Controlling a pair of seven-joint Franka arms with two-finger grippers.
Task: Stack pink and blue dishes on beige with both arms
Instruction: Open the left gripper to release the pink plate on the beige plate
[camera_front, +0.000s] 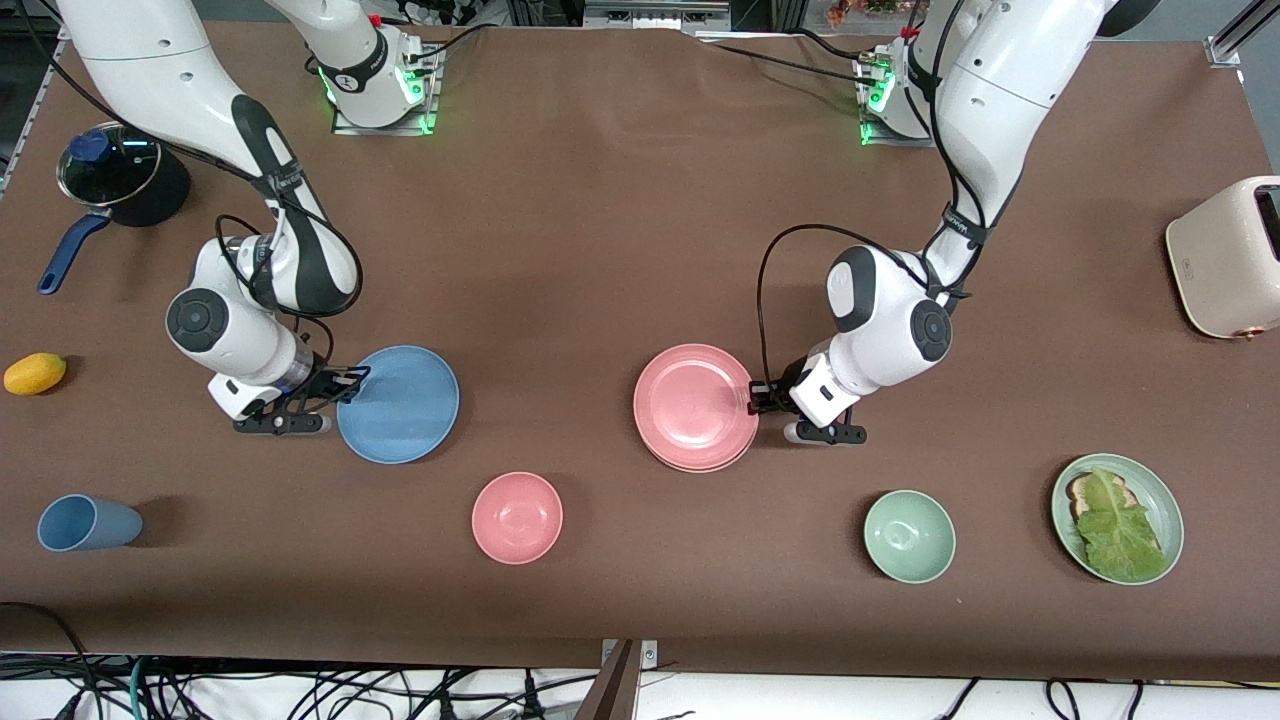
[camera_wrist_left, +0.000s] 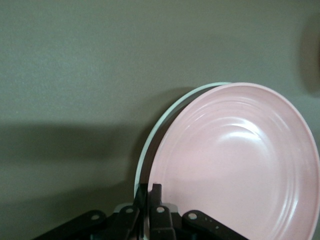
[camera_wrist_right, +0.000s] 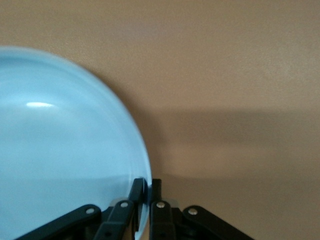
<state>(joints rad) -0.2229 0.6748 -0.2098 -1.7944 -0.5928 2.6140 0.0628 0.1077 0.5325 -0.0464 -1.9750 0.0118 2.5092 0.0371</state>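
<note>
The sky-blue plate (camera_front: 400, 405) (camera_wrist_right: 60, 150) is toward the right arm's end of the table. My right gripper (camera_front: 345, 385) (camera_wrist_right: 146, 192) is closing on its rim, on the side toward that end. The pale pink plate (camera_front: 695, 400) (camera_wrist_left: 235, 165) sits on top of the beige plate (camera_front: 700, 467). Only a thin rim of the beige plate (camera_wrist_left: 150, 137) peeks out, and a dark gap shows between the two on the gripper's side. My left gripper (camera_front: 760, 398) (camera_wrist_left: 149, 195) is shut on the pink plate's rim, one finger over it and one under.
Nearer the front camera stand a blue cup (camera_front: 88, 523), a pink bowl (camera_front: 517, 517), a mint bowl (camera_front: 909, 536) and a green plate with bread and lettuce (camera_front: 1160, 520). A lidded pot (camera_front: 120, 180), a yellow fruit (camera_front: 35, 373) and a toaster (camera_front: 1228, 258) sit at the table's ends.
</note>
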